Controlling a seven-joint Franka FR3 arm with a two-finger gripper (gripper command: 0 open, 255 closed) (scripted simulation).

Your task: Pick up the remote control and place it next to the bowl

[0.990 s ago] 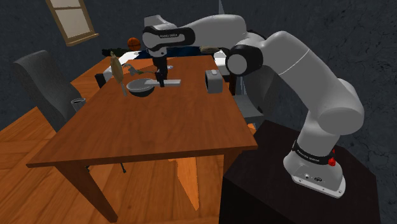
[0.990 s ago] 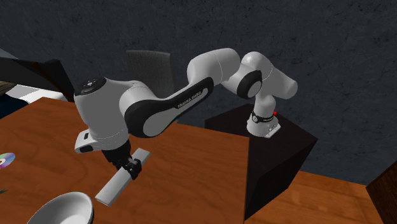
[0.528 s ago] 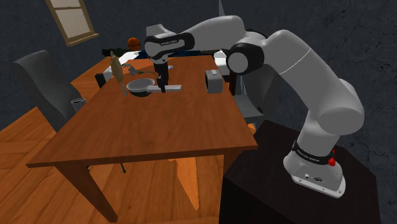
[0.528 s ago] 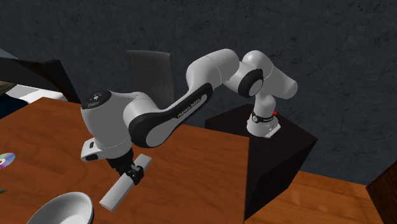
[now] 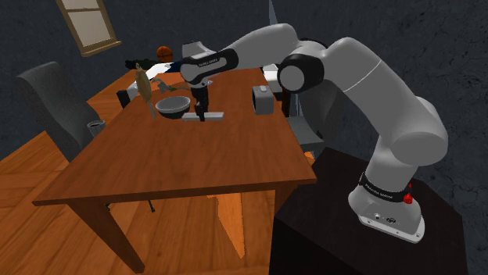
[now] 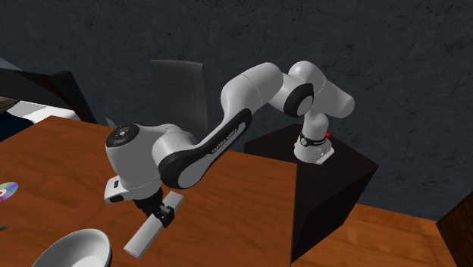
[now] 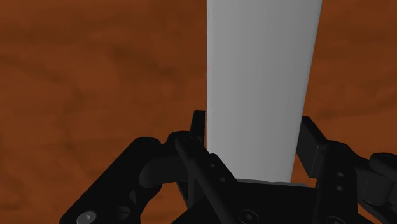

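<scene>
Shoulder view: white arm reaches from the stand (image 5: 344, 226) across the wooden table (image 5: 180, 168) toward its far side. The black gripper (image 5: 201, 112) points down, clamped on the remote (image 5: 211, 117), a plain pale grey slab. Remote sits low over the tabletop, just beside the bowl (image 5: 173, 105), on that view's right of it. Contact with the wood: cannot tell. A small grey box (image 5: 263, 100) stands further right on the table, and a dark chair (image 5: 51, 101) stands at the left.

Second exterior view: gripper (image 6: 161, 216) grips the remote (image 6: 144, 239) near its middle. The slab runs slantwise, its lower end toward the pale bowl (image 6: 72, 250).

Wrist view: both fingers (image 7: 198, 127) press the remote's (image 7: 261, 76) long edges, and wood grain shows behind it.
</scene>
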